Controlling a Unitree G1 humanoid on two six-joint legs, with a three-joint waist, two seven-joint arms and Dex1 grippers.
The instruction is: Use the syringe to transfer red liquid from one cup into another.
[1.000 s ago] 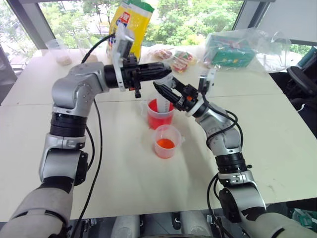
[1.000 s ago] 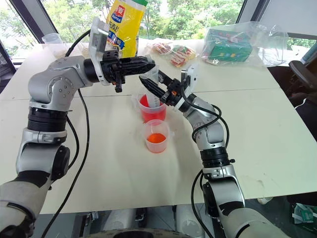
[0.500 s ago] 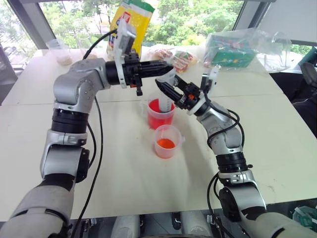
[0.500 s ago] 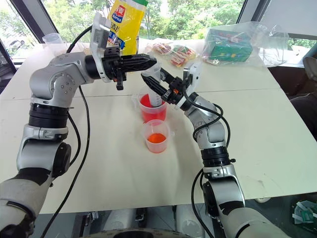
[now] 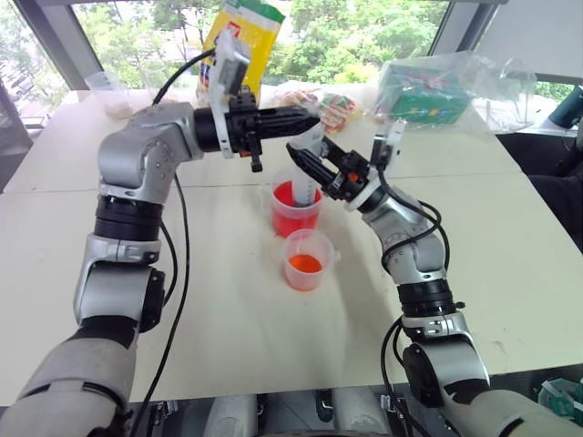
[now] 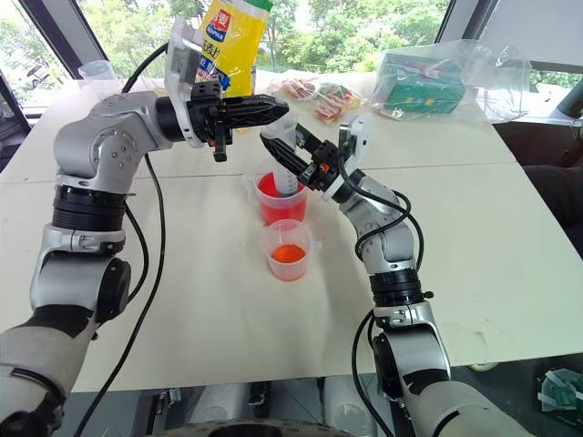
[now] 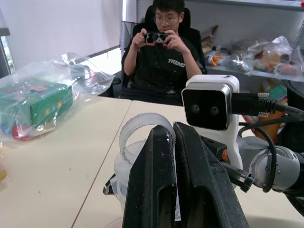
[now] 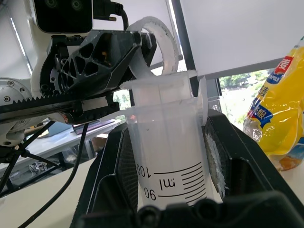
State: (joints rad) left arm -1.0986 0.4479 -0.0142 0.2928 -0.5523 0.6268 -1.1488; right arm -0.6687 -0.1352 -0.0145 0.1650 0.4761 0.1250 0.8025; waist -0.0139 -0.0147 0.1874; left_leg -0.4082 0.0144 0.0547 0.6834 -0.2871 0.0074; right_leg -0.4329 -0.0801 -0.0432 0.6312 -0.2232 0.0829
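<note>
The syringe [image 5: 309,173] stands upright with its lower end inside the taller all-red cup [image 5: 295,211] of red liquid [image 6: 281,202] at the table's middle. My right gripper [image 5: 305,164] is shut on the graduated barrel [image 8: 167,156], its pads [image 8: 127,166] pressing both sides. My left gripper [image 5: 310,118] reaches in level from the left and is shut on the white plunger ring [image 7: 141,127] at the top. The shorter cup [image 5: 307,260], orange-red only low down, stands just in front of the tall cup, untouched.
A yellow bag [image 5: 239,36], snack packets [image 5: 330,105] and a green box in a clear plastic bag [image 5: 428,91] line the far side. A clear cup [image 5: 109,96] with beige powder stands far left. A person [image 7: 164,57] sits beyond the table.
My left gripper has crept slightly upward with the plunger ring. The right gripper, barrel and both cups stay where they were.
</note>
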